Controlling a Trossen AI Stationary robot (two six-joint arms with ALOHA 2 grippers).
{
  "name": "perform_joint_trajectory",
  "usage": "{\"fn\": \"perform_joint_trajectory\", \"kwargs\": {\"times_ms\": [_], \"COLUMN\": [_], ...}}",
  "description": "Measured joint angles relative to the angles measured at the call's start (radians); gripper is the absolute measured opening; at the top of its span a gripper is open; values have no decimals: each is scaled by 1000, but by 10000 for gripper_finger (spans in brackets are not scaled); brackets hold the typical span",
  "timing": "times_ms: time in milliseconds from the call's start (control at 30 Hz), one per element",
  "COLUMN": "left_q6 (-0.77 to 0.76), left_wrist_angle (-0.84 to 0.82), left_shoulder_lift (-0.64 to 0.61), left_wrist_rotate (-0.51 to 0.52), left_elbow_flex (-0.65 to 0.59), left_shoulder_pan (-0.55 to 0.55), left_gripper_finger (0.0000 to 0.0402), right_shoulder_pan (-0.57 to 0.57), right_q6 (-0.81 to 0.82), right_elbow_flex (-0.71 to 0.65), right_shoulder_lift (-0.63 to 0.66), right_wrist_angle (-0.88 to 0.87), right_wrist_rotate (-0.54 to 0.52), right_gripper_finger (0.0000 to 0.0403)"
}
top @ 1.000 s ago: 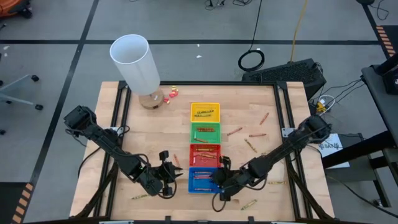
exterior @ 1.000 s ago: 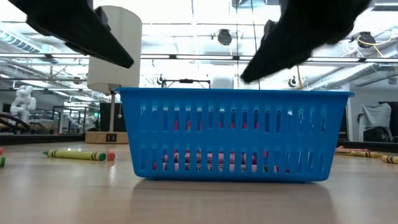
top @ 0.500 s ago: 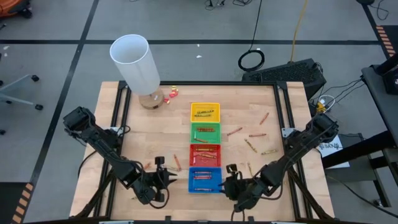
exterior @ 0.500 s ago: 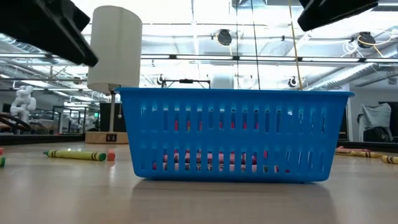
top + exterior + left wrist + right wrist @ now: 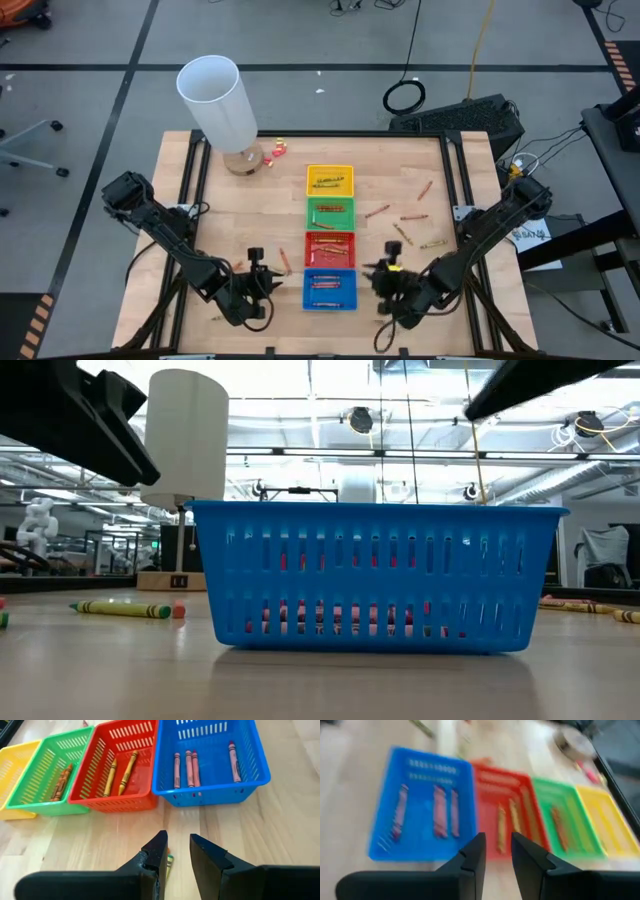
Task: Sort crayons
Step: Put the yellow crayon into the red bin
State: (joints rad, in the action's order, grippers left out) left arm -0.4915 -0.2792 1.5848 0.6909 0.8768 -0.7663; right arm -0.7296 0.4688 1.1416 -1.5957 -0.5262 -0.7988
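Note:
Four trays stand in a row down the table's middle: yellow (image 5: 330, 181), green (image 5: 330, 213), red (image 5: 330, 247) and blue (image 5: 330, 290). Crayons lie in them: several reddish ones in the blue tray (image 5: 189, 767), two olive-yellow in the red tray (image 5: 120, 772), brownish ones in the green tray (image 5: 61, 782). More crayons (image 5: 403, 235) lie loose on the wood right of the trays. My left gripper (image 5: 177, 842) hovers left of the blue tray (image 5: 257, 272), open by a narrow gap. My right gripper (image 5: 498, 842) hovers right of the blue tray (image 5: 385, 278), also narrowly open. Neither has anything between its fingers.
A tall white cylinder (image 5: 220, 100) stands on a round base at the far left, with small red and yellow bits (image 5: 275, 148) beside it. A couple of orange crayons lie left of the red tray, and a yellow-green one (image 5: 120, 608) near the front left.
My right gripper has drawn back from above the blue tray toward the table's right edge, risen and rolled; its finger gap looks the same. My left gripper has shifted a little toward the table's left edge, away from the blue tray. The trays have not moved.

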Motion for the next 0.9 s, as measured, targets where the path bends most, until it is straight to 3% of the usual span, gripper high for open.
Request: {"fn": "perform_joint_trajectory", "kwargs": {"times_ms": [200,333,633,900], "left_q6": [44,90,159,203], "left_wrist_angle": [1,8,3,11], "left_shoulder_lift": [0,0,0,0], "left_wrist_rotate": [45,114,147,72], "left_elbow_flex": [0,0,0,0], "left_shoulder_pan": [1,12,101,160], "left_gripper_finger": [85,85,85,85], "right_shoulder_pan": [26,69,181,250], "right_q6": [351,521,588,580], "right_elbow_flex": [0,-14,-175,-259], "right_shoulder_lift": [103,107,106,114], "right_wrist_angle": [-401,-576,-587,-534], "right_wrist_rotate": [76,172,377,438], "right_gripper_finger": [75,75,76,91]}}
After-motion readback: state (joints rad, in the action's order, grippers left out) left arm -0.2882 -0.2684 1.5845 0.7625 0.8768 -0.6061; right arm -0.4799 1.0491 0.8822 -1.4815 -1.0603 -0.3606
